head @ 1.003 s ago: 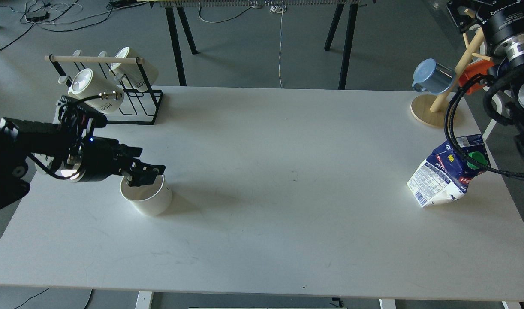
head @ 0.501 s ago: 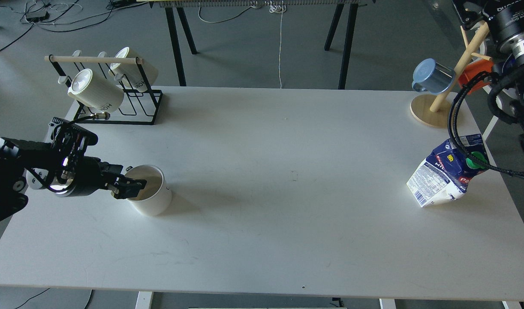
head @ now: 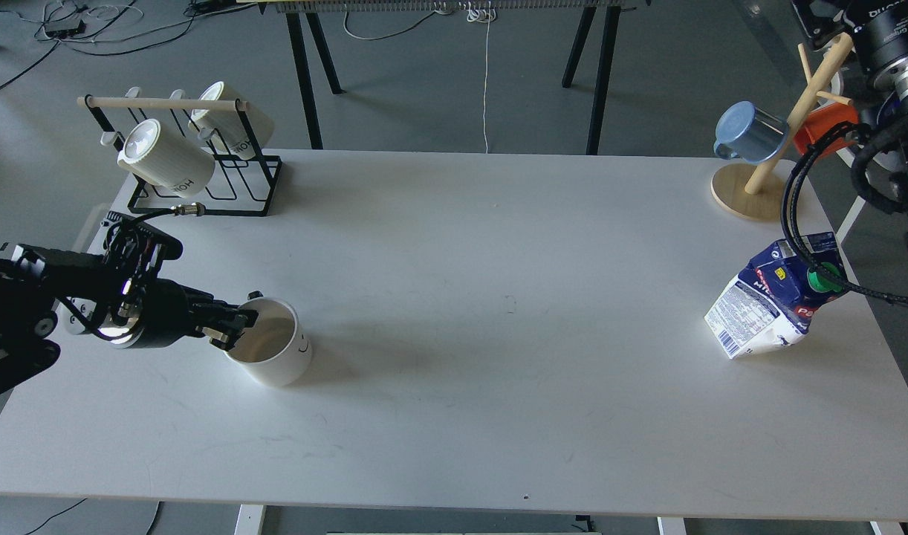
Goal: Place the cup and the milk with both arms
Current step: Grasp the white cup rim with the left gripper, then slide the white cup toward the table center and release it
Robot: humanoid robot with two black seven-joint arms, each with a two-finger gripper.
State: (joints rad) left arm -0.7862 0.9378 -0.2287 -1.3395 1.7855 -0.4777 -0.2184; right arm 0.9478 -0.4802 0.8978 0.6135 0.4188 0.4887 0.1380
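A white cup [head: 272, 343] stands on the left part of the white table [head: 498, 386], open end up and tipped slightly. My left gripper [head: 233, 327] reaches in from the left, its fingers closed over the cup's left rim. A blue and white milk carton [head: 773, 305] with a green cap stands upright near the table's right edge. My right arm [head: 896, 89] hangs above and behind the carton, with a black cable looping in front of it. The right gripper's fingers are out of view.
A black wire rack [head: 201, 174] with two white mugs stands at the back left. A wooden mug tree [head: 766, 178] holding a blue mug [head: 751, 134] and an orange one stands at the back right. Table legs and cables lie on the floor behind.
My left gripper dropped from above the cup to its left rim, then moved right; the cup shifted right with it and tipped. The right arm rose slightly; the carton stayed put.
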